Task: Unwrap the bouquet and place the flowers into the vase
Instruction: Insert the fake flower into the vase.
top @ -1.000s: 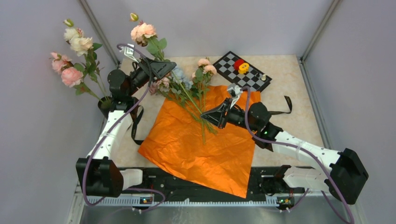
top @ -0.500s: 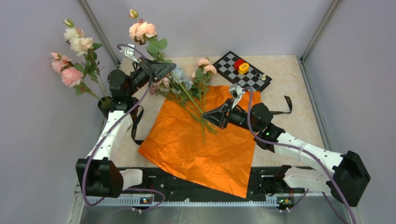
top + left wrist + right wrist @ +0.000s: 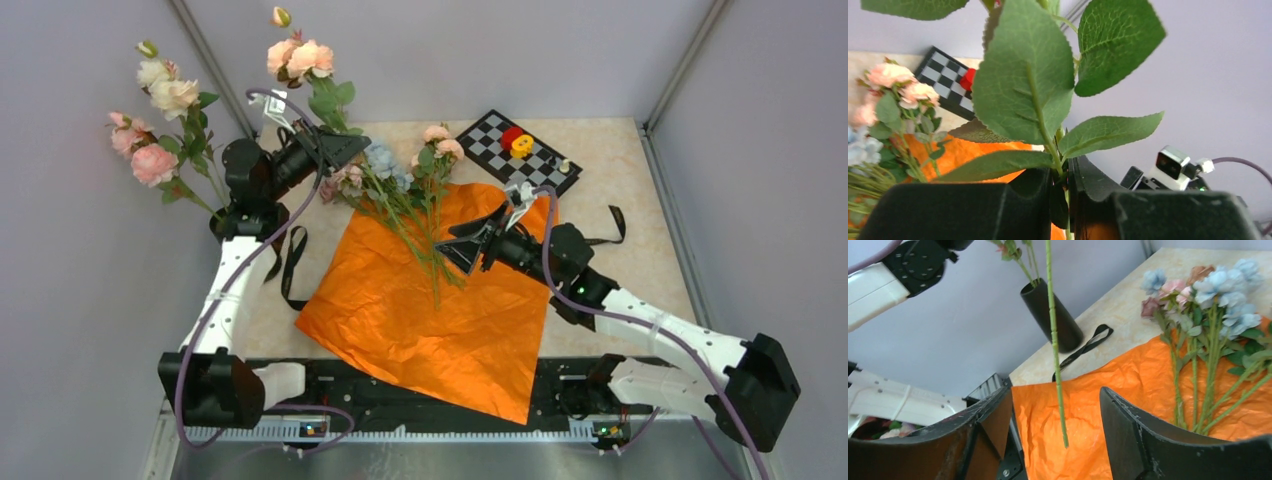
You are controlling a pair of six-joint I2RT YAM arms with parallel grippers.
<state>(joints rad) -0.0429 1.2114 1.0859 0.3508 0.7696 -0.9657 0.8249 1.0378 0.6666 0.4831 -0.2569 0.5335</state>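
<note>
one long-stemmed rose (image 3: pixel 305 58) is hanging from the left jaws, clamped on its stem, likely for the vase (image 3: pixel 1064 326); right jaws are gaping around it; the flowers (image 3: pixel 385 165) are lying on orange paper (image 3: pixel 420 320).

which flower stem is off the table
The long rose stem in the left jaws: it hangs free over the orange paper; the small pastel flowers lie flat on it, the other roses stand in the vase.
</note>
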